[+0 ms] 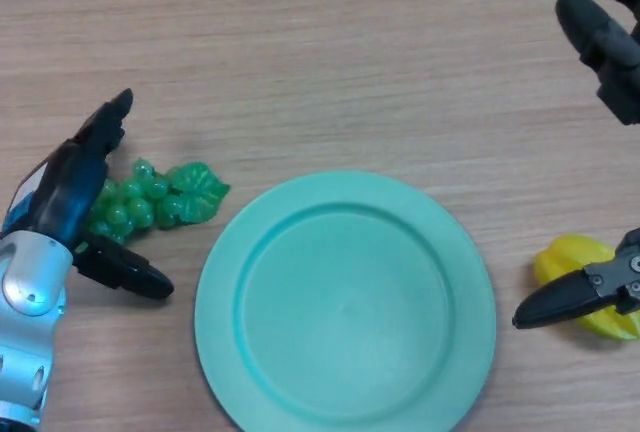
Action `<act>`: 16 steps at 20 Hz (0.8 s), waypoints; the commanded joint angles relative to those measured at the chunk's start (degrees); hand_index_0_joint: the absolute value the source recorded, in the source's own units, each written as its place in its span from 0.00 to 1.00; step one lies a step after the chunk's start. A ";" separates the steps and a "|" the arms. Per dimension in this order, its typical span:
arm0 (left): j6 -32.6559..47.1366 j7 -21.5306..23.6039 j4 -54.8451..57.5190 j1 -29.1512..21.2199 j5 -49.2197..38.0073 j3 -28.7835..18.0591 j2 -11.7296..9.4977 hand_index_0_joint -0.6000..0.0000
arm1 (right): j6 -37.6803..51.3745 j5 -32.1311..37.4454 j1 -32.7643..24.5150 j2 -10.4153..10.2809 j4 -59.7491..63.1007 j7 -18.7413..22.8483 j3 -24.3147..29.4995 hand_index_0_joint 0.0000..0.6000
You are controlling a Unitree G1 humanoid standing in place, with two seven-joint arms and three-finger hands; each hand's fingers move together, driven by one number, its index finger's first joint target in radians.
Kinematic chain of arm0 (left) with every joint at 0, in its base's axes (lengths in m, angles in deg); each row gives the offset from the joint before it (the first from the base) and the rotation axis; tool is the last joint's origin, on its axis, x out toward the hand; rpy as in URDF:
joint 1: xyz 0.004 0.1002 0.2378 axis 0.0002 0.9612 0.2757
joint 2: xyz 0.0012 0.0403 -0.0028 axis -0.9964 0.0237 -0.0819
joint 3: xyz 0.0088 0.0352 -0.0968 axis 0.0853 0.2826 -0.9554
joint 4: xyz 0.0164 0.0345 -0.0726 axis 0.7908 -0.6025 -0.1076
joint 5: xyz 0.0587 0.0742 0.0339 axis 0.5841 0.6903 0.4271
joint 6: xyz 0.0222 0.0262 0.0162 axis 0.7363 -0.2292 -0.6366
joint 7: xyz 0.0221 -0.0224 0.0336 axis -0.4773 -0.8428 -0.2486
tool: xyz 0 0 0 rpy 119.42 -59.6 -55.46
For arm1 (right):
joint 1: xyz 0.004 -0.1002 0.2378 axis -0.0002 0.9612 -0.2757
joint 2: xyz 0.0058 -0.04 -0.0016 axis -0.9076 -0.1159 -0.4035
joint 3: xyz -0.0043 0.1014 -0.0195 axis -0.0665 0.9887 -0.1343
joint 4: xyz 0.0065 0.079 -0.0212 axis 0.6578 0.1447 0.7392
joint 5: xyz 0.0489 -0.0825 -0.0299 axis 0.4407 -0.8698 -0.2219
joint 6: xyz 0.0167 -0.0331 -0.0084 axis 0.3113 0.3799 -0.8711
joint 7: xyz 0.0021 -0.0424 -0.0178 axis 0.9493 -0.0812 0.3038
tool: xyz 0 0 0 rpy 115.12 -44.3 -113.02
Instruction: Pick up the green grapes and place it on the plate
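Note:
A bunch of green grapes (150, 200) with a leaf lies on the wooden table, left of the plate. The teal plate (345, 302) sits empty at the centre bottom. My left hand (75, 187) hovers over the grapes' left side, open, with its fingers stretched above the bunch and its thumb (125, 270) below it; part of the bunch is hidden under the hand. My right hand (605, 42) shows at the right edge, open, far from the grapes, with its thumb (565, 297) lower down by a yellow fruit.
A yellow star fruit (585, 267) lies at the right edge, just right of the plate and partly behind my right thumb. Bare wooden tabletop (330, 62) stretches across the back.

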 commanded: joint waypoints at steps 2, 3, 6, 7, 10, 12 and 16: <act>5.04 6.02 1.82 -2.57 2.71 -2.55 -1.88 0.67 | 9.41 1.22 -0.57 2.49 -2.66 0.67 6.63 0.00; 5.67 7.18 1.28 -2.62 3.94 -2.41 -2.07 0.42 | 9.69 1.36 -0.40 2.77 -2.66 0.88 6.79 0.00; 8.49 9.82 0.85 -1.33 8.09 -2.31 -2.76 0.00 | 11.05 2.52 0.39 4.08 -2.66 2.34 6.81 0.00; 9.43 8.95 0.68 -0.47 10.03 -1.92 -3.40 0.00 | 11.67 3.16 0.71 4.68 -2.66 3.01 6.81 0.00; 8.96 4.44 3.13 1.55 6.81 -3.86 -2.52 0.00 | 12.62 3.65 1.21 5.99 -2.66 4.09 6.35 0.00; 5.53 2.06 7.72 2.74 -0.76 -6.15 -1.13 0.00 | 13.24 4.04 1.33 7.20 -2.66 5.32 5.46 0.00; -1.50 0.65 18.74 5.36 -6.61 -8.20 -1.79 0.00 | 14.22 3.98 1.11 9.45 -2.66 7.60 3.38 0.00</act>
